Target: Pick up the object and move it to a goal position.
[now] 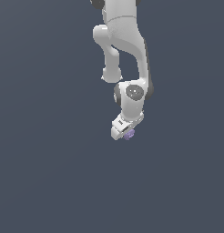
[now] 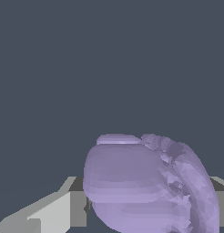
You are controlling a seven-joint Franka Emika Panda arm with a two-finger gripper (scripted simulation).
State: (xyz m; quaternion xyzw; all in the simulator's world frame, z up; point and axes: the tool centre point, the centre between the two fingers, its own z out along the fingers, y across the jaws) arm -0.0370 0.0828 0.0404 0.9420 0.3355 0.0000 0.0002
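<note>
The object (image 1: 129,134) is a tiny pale purple lump peeking out at the tip of my white gripper (image 1: 124,132), near the middle of the exterior view. In the wrist view the object (image 2: 145,182) fills the space between the two grey fingers (image 2: 54,211), lumpy and ridged on one side. The fingers press against it from both sides, so the gripper is shut on it. The white arm (image 1: 125,50) hangs down from the top of the exterior view and the hand hides most of the object.
A plain dark grey-blue surface (image 1: 50,173) surrounds the arm on all sides. Nothing else stands in either view.
</note>
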